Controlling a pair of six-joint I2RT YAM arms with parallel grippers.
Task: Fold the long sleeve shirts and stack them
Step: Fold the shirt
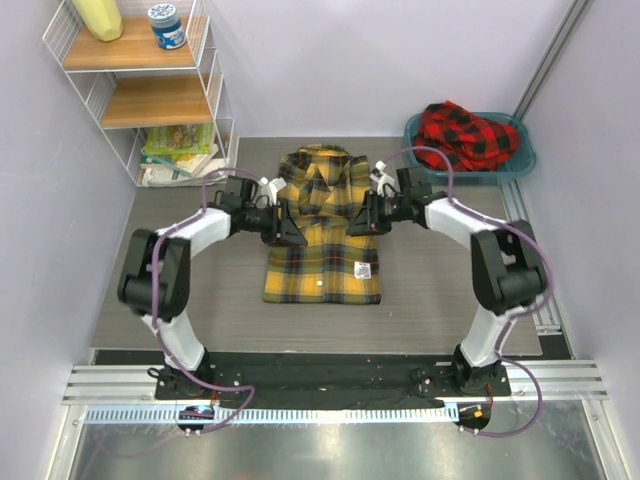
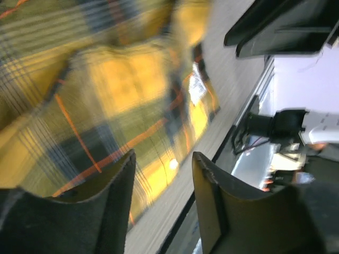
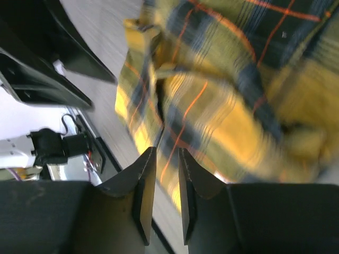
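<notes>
Two shirts make up the job, and only one is out on the table [image 1: 180,300]. The yellow-and-black shirt [image 1: 322,255] lies flat at the table's centre, collar toward 12 o'clock, already narrowed to a tidy rectangle with the sleeves tucked in. The red-and-black shirt [image 1: 465,132] sits crumpled in the teal basin [image 1: 525,160] at about 1 o'clock, not yet handled.

The left hand [image 1: 290,228] hovers at the yellow shirt's 9 o'clock edge, released, its fingers well apart with no cloth between them. The right hand [image 1: 360,215] is at the 3 o'clock edge with only a narrow gap, and nothing looks pinched.

Judging by this, the yellow shirt's fold is underway. Next, both hands probably need an even grasp on opposite edges to bring one end over the other.
</notes>
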